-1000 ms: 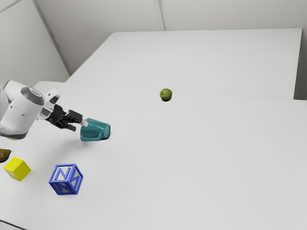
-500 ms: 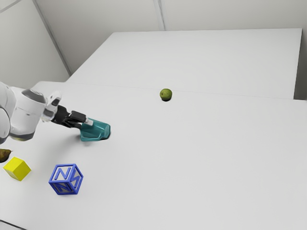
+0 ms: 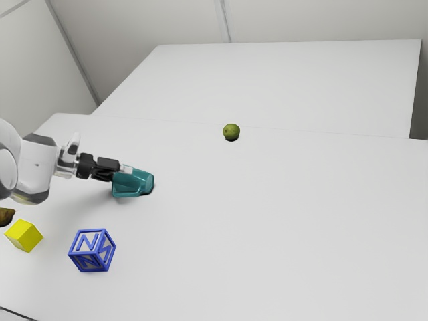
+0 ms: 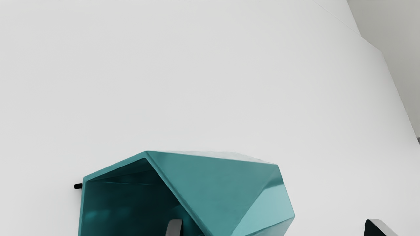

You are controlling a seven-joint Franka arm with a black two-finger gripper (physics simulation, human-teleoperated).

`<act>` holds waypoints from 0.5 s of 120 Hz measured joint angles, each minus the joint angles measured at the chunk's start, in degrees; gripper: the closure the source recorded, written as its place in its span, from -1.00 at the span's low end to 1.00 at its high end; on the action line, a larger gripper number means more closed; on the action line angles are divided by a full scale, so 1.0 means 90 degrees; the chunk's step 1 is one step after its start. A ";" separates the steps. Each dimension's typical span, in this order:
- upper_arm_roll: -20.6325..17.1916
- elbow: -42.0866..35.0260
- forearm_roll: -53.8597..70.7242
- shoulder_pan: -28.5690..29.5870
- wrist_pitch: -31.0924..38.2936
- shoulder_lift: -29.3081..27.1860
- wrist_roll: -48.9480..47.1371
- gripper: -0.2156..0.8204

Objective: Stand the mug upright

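"Where's the mug point(image 3: 139, 182)?"
"On its side on the table point(image 3: 267, 234), by the gripper point(image 3: 126, 170): jaws spread wide, one tip at its mouth, one outside."
"Any writing?"
"An N, on the blue block point(image 3: 92, 251)"

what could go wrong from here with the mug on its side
The gripper is open, one finger at the mouth of the mug, the other out past its side.
- Closing might pinch just one wall, so the mug could swivel when lifted.
- The finger at the mouth might catch the rim and shove the mug along the table.
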 joint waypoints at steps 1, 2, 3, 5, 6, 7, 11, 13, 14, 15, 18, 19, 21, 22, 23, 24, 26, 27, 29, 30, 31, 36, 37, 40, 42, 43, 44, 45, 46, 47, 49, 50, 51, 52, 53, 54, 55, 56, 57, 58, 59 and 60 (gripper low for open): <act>0.0000 0.0002 -0.0007 0.0003 -0.0012 0.0002 0.0012 -0.58; 0.0000 0.0003 -0.0015 0.0006 -0.0023 0.0004 0.0025 -0.57; 0.0000 0.0004 -0.0022 0.0008 -0.0034 0.0006 0.0037 -0.57; 0.0000 0.0006 -0.0035 0.0012 -0.0055 0.0008 0.0060 -0.56; 0.0000 0.0007 -0.0046 0.0014 -0.0066 0.0011 0.0072 -0.56; 0.0000 0.0008 -0.0056 0.0015 -0.0077 0.0013 0.0083 -0.55; 0.0000 0.0010 -0.0100 0.0018 -0.0124 0.0041 0.0127 -0.53; 0.0000 0.0009 -0.0122 0.0019 -0.0145 0.0055 0.0148 -0.51; 0.0000 0.0008 -0.0132 0.0020 -0.0155 0.0060 0.0158 -0.50; 0.0000 0.0007 -0.0142 0.0020 -0.0165 0.0065 0.0168 -0.49; 0.0000 0.0005 -0.0167 0.0021 -0.0191 0.0076 0.0198 -0.47; 0.0000 0.0005 -0.0173 0.0021 -0.0198 0.0078 0.0207 -0.46; 0.0000 0.0003 -0.0186 0.0021 -0.0213 0.0083 0.0226 -0.44; 0.0000 0.0000 -0.0191 0.0021 -0.0220 0.0084 0.0235 -0.44; 0.0000 -0.0003 -0.0197 0.0021 -0.0227 0.0087 0.0244 -0.43; 0.0000 -0.0005 -0.0201 0.0022 -0.0233 0.0089 0.0254 -0.42; 0.0000 -0.0008 -0.0212 0.0022 -0.0245 0.0093 0.0271 -0.40; 0.0000 -0.0010 -0.0216 0.0022 -0.0251 0.0095 0.0280 -0.39; 0.0000 -0.0012 -0.0225 0.0022 -0.0262 0.0097 0.0297 -0.37; 0.0000 -0.0013 -0.0232 0.0022 -0.0268 0.0098 0.0305 -0.35; 0.0000 -0.0013 -0.0238 0.0022 -0.0274 0.0099 0.0313 -0.34; 0.0000 -0.0019 -0.0268 0.0019 -0.0303 0.0112 0.0352 -0.26; 0.0000 -0.0020 -0.0273 0.0018 -0.0309 0.0116 0.0359 -0.25; 0.0000 -0.0023 -0.0287 0.0016 -0.0323 0.0126 0.0381 -0.20; 0.0000 -0.0024 -0.0295 0.0015 -0.0332 0.0131 0.0395 -0.17; 0.0000 -0.0025 -0.0299 0.0014 -0.0336 0.0132 0.0402 -0.15; 0.0000 -0.0025 -0.0302 0.0014 -0.0339 0.0134 0.0409 -0.14; 0.0000 -0.0025 -0.0305 0.0014 -0.0343 0.0135 0.0416 -0.12; 0.0000 -0.0026 -0.0308 0.0013 -0.0347 0.0136 0.0422 -0.11; 0.0000 -0.0026 -0.0311 0.0013 -0.0350 0.0137 0.0429 -0.09; 0.0000 -0.0026 -0.0316 0.0013 -0.0356 0.0139 0.0441 -0.06; 0.0000 -0.0026 -0.0318 0.0013 -0.0360 0.0139 0.0448 -0.04; 0.0000 -0.0026 -0.0320 0.0013 -0.0363 0.0140 0.0454 -0.03; 0.0000 -0.0027 -0.0322 0.0013 -0.0366 0.0140 0.0460 -0.02; 0.0000 -0.0028 -0.0324 0.0013 -0.0368 0.0140 0.0466 0.00; 0.0000 -0.0029 -0.0325 0.0013 -0.0371 0.0141 0.0472 0.02; 0.0000 -0.0032 -0.0326 0.0013 -0.0374 0.0141 0.0477 0.03; 0.0000 -0.0034 -0.0327 0.0012 -0.0376 0.0141 0.0483 0.05; 0.0000 -0.0036 -0.0328 0.0012 -0.0378 0.0141 0.0489 0.07; 0.0000 -0.0037 -0.0330 0.0012 -0.0381 0.0142 0.0494 0.09; 0.0000 -0.0039 -0.0331 0.0012 -0.0383 0.0142 0.0500 0.10; 0.0000 -0.0041 -0.0332 0.0012 -0.0385 0.0142 0.0505 0.12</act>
